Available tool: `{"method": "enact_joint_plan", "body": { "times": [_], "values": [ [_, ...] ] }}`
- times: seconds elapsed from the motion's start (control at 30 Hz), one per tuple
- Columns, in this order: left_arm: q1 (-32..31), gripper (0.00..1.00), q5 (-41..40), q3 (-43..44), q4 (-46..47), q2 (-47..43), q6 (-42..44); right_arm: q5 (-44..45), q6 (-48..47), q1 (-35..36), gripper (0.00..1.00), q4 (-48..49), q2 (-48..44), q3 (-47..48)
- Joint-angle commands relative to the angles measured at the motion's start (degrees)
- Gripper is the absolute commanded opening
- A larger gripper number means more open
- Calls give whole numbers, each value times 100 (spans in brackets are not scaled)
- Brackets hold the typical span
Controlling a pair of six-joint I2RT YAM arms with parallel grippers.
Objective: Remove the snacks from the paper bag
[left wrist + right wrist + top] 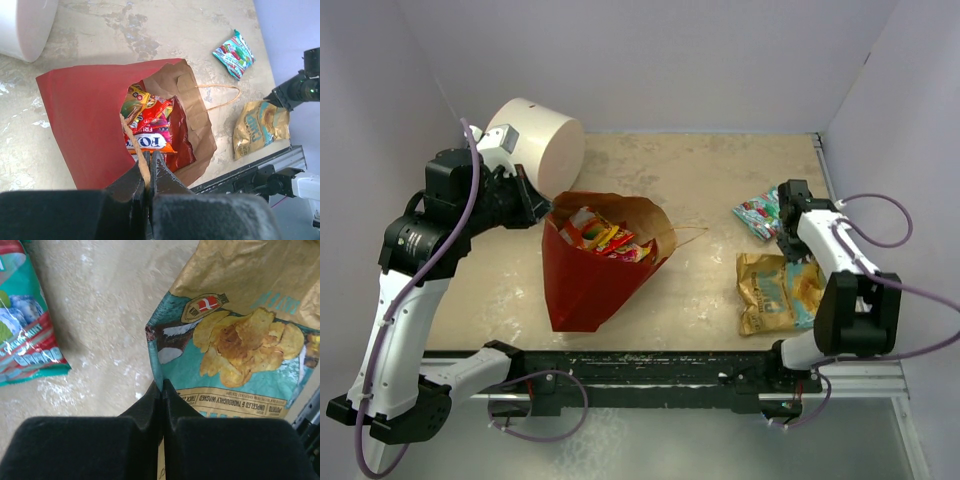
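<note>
So, paper bag [585,280]: tall and creased, red outside, brown kraft inside, standing upright on the table [720,170] with its mouth gaping wide.
packets in the bag [150,125]: a crinkly foil jumble of red, orange and yellow, bunched just inside the mouth; one shows a white band with blue lettering.
left pincer [148,155]: black fingers closed tight on a thin tan string handle [131,135] at the near edge of the bag's mouth.
other handle [220,95]: a loose loop sticking out in the air beyond the far rim.
teal packet [758,213]: flat, glossy, green with red and white print, out on the table well to the right of the bag.
tan packet [775,292]: larger, wrinkled gold foil with a teal panel picturing crisps, lying near the teal one.
right pincer [162,385]: fingers pressed together, tips at the tan packet's edge; I cannot tell whether foil is caught between them.
white drum [535,140]: smooth cylinder on its side, behind the bag.
</note>
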Motion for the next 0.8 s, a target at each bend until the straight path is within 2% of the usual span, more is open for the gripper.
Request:
{"method": "enact_joint_plan", "body": {
  "times": [0.0,0.17,0.23,0.33,0.5,0.6,0.67,0.77],
  "values": [
    [26,0,-6,212,470,-129,-23,76,-470,-111,3,515,521,387],
    [31,0,142,142,558,-158,-53,-2,-643,-140,9,740,893,525],
    [28,0,236,98,590,-152,-53,-18,-637,-156,14,734,914,518],
    [30,0,273,69,592,-143,-61,-8,-810,-203,27,897,818,385],
    [27,0,259,188,552,-112,-40,-243,-1571,-213,57,1286,498,458],
    [29,0,237,186,561,-124,-63,-277,-1785,-219,69,1320,342,549],
    [27,0,238,187,583,-133,-77,-317,-1967,-219,72,1427,223,572],
    [27,0,250,190,593,-129,-102,-460,-2362,-219,72,1992,83,461]
  ]
}}
